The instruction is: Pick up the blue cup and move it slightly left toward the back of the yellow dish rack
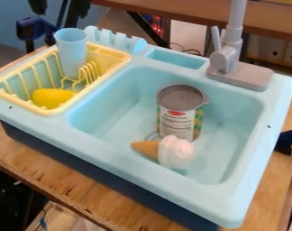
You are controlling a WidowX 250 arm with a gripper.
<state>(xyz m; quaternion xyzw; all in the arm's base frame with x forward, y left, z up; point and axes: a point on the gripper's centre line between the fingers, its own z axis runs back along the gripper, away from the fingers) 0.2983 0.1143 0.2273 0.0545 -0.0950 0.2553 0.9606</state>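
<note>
Black parts at the top left are what I can see of my end effector (pixel 59 8), near the pale blue cup (pixel 71 52); I cannot tell how far open it is or whether it has hold of anything. The cup stands nearly upright, its wide mouth up, in the yellow dish rack (pixel 59 109) at the left end of the light blue toy sink (pixel 235 203). A bright yellow object (pixel 52 97) lies in the rack's near corner, apart from the cup.

Inside the basin, a can (pixel 177 119) with a grey top and a printed label stands upright, right of the middle. Between it and the basin's near edge lies a toy ice cream cone (pixel 172 152), its brown tip pointing left and its white top to the right; whether it touches the can, I cannot tell. At the toy sink's far right corner rises a grey faucet (pixel 231 56). Beneath everything, the wooden surface (pixel 49 167) carries the toy sink on its dark blue base.
</note>
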